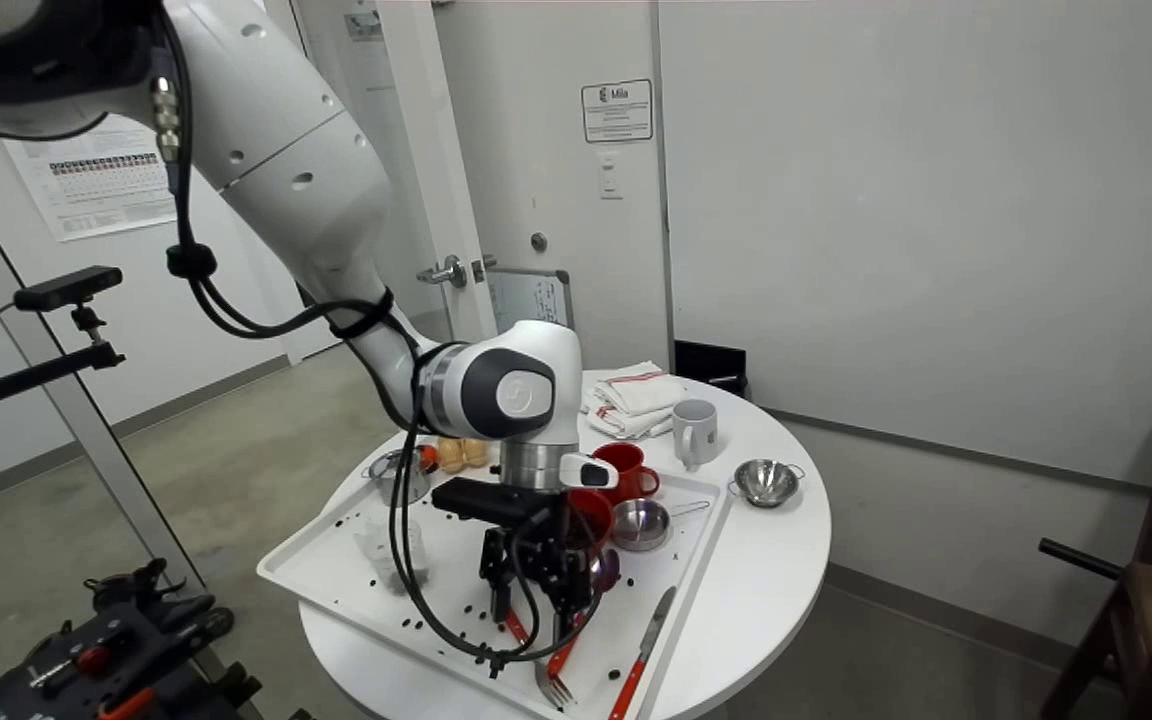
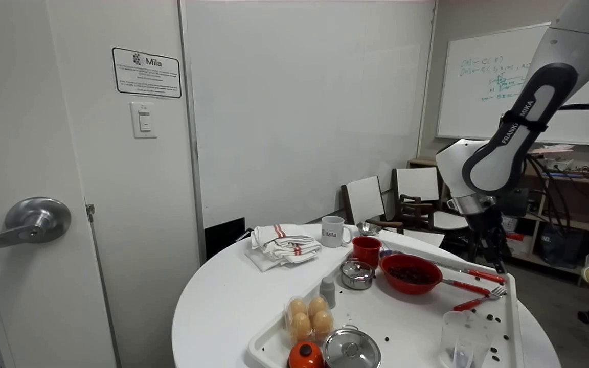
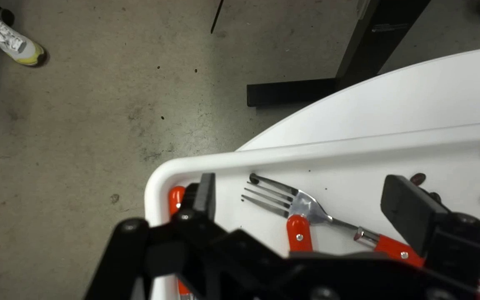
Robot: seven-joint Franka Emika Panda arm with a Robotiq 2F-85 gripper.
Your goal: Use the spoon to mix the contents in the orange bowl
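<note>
The orange bowl [image 2: 409,290] rests on the tray and holds dark beans; in an exterior view most of the bowl [image 1: 593,510] is behind the arm, and the wrist view leaves it out. Beside it lies the spoon [image 2: 466,286], its red handle stretching away from the bowl. In the wrist view the handle end of the spoon [image 3: 299,235] crosses the fork, while the gripper body covers the rest. My gripper [image 3: 300,192] is open and empty, its fingers spread wide above the fork and that handle end, pointing down at the tray corner.
A fork [image 3: 311,208] and a red-handled knife [image 1: 646,640] lie close to the spoon. The white tray [image 3: 348,148] has a raised rim. A see-through cup [image 2: 466,332], eggs [image 2: 309,319], a lidded pot [image 2: 352,350] and a red mug [image 2: 366,250] also stand there. Loose beans are scattered.
</note>
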